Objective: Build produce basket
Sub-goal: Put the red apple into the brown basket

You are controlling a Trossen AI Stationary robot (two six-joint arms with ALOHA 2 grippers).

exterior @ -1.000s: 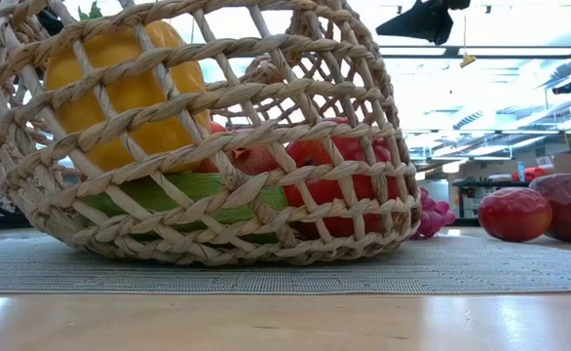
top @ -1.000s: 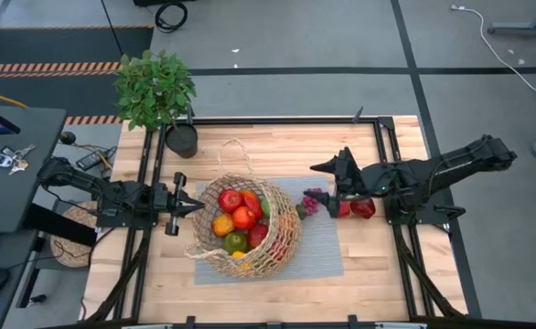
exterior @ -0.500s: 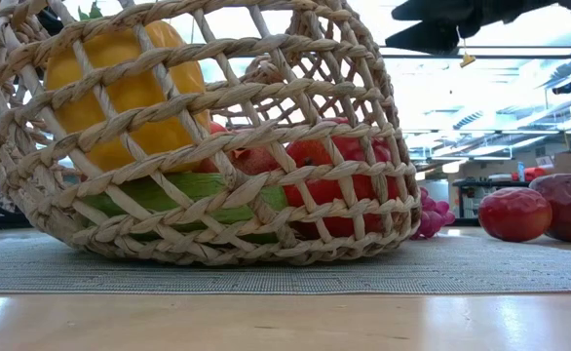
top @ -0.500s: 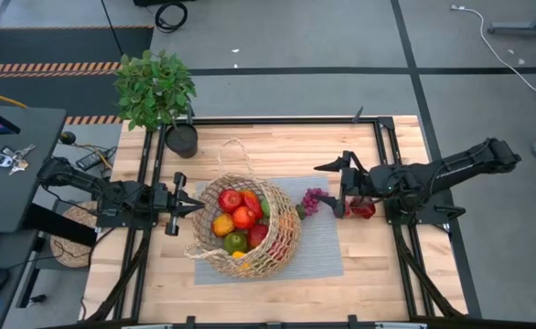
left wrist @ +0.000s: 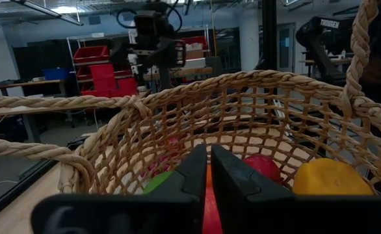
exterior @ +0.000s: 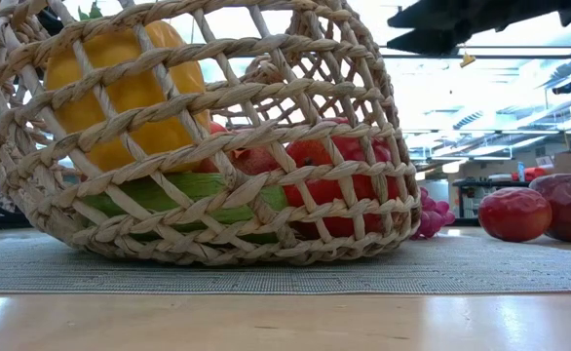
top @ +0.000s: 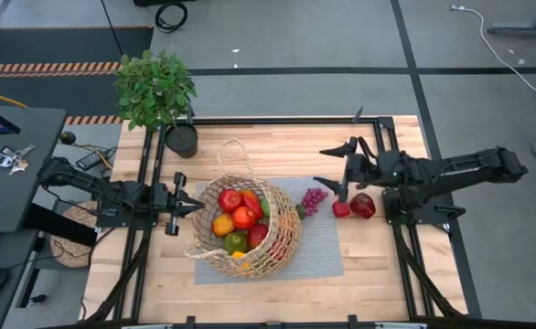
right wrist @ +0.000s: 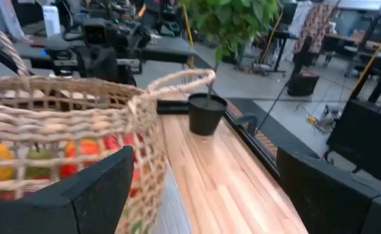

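The tan wicker basket (top: 282, 247) lies tilted on a grey mat (top: 327, 249) at mid-table and also fills the low view (exterior: 217, 146). It holds red, orange, yellow and green produce (top: 241, 217). Purple grapes (top: 314, 198) lie on the mat to the basket's right, and two red pieces on the bare wood just right of the mat. My left gripper (top: 198, 207) is shut, its tips at the basket's left rim. My right gripper (top: 320, 166) is wide open and empty, above and to the far side of the grapes. My left gripper's shut fingers (left wrist: 197, 175) reach level from the table's left to the basket's left rim (top: 200, 219). The fingers themselves hide the rim there, so I cannot tell whether they touch or hold it.
A potted plant (top: 155, 87) stands at the table's far left corner, and its pot shows in the right wrist view (right wrist: 205, 114). Dark frame rails (top: 382, 146) run along the table's sides. Bare wood (top: 277, 146) lies on the far side of the basket.
My right gripper has drawn back from the grapes toward the table's right edge and a little toward the far edge, staying open. The grapes and the basket lie where they were.
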